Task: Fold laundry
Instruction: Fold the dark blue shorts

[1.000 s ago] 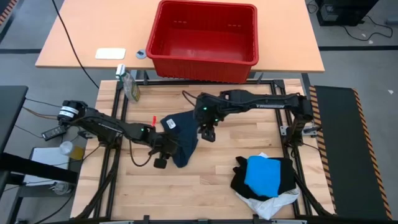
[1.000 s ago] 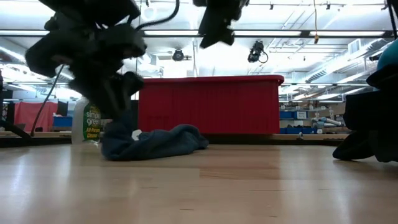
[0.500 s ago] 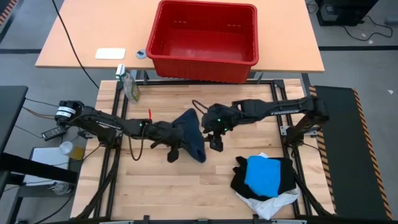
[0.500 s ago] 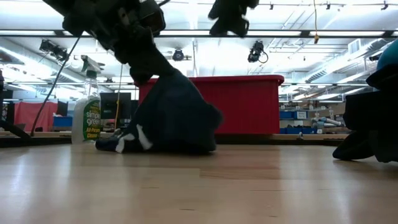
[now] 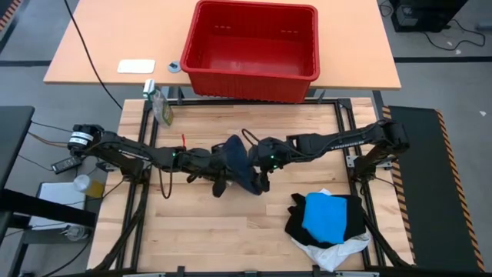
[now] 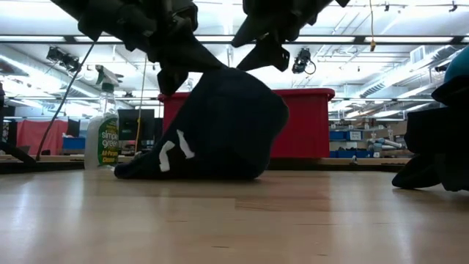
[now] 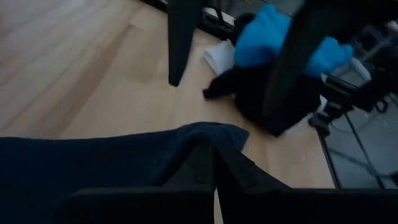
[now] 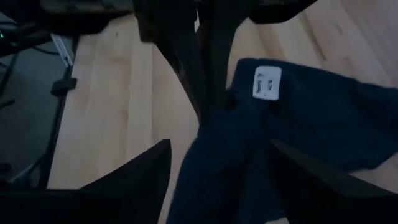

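A: Lifting now? The dark blue garment [image 5: 240, 164] lay slumped a second ago.

B: Yes. The left gripper [image 5: 217, 171] pinches it; the right gripper [image 5: 264, 178], fingers spread, has closed in beside it. Spreading seems next.

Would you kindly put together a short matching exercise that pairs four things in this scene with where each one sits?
Things:
1. dark blue garment
2. red basket
3. bright blue garment
4. spray bottle

Places:
A. on the far table, beyond the wooden one
B. on top of the black pile, near the right corner
C. lifted at table centre, between both arms
D. at the wooden table's far left corner

Pairs: 1-C, 2-A, 3-B, 4-D
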